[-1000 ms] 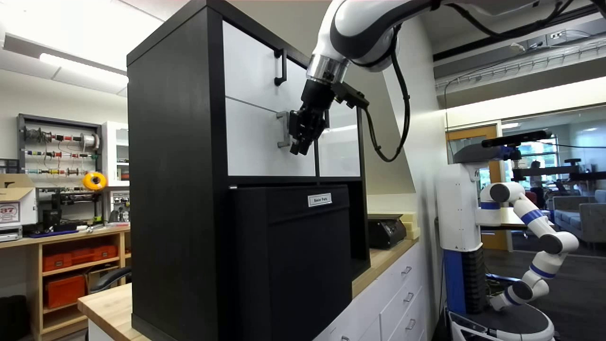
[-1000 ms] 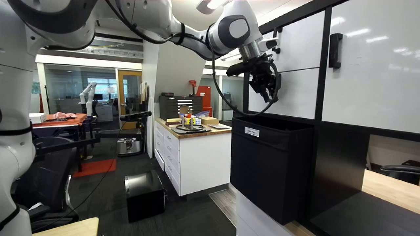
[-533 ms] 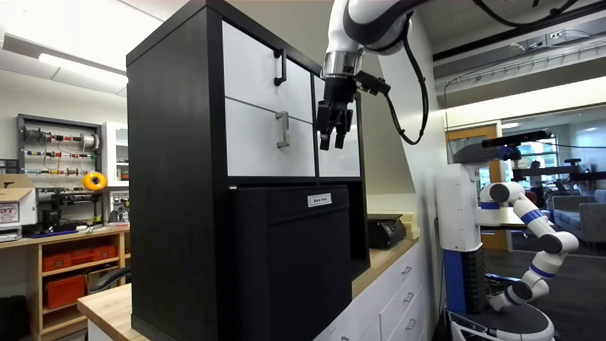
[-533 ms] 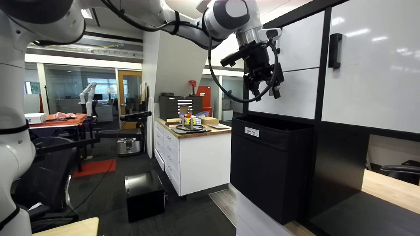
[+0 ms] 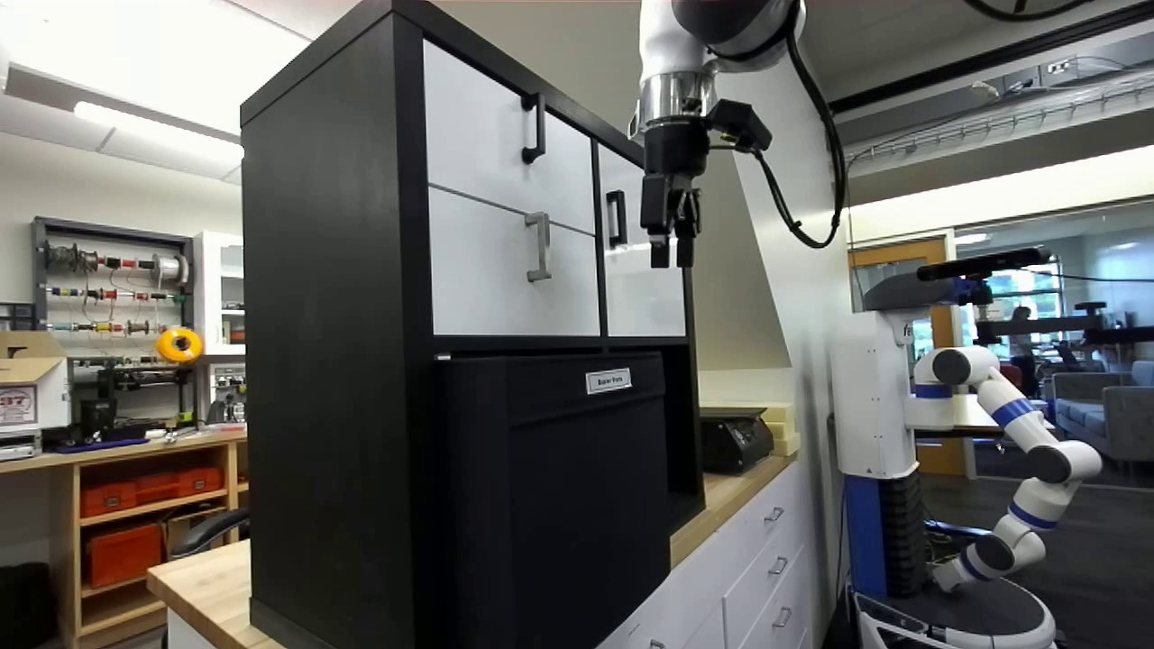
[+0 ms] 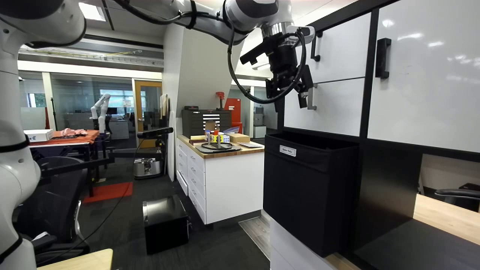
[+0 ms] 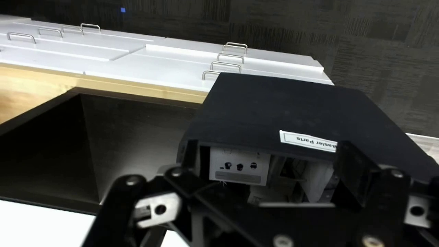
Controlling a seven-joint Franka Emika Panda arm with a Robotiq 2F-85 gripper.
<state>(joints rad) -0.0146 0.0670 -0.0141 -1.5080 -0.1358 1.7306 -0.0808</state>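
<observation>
My black gripper [image 5: 673, 257] hangs pointing down in front of a black cabinet [image 5: 325, 315] with white fronts. Its jaws stand apart in the wrist view, with nothing between the fingers [image 7: 190, 154]. A grey handle [image 5: 541, 245] on the lower left white front is nearest; in an exterior view the gripper [image 6: 289, 105] overlaps that grey handle [image 6: 310, 99], but a gap shows elsewhere. Above it is a black handle [image 5: 535, 128]; another black handle [image 5: 617, 218] sits on the right-hand front. All fronts look shut. Below stands a black fabric bin [image 6: 300, 187] labelled "Basler Parts".
Inside the bin the wrist view shows a white printed box [image 7: 240, 164] and bags or papers. An open dark compartment [image 7: 137, 133] lies beside the bin. A wooden counter [image 5: 721, 496] with white drawers supports the cabinet. A white mobile robot [image 5: 879, 397] stands behind.
The gripper has moved off the grey handle, away from the cabinet front, and turned to point straight down. Its fingers have spread. The handle and the fronts look unmoved.
</observation>
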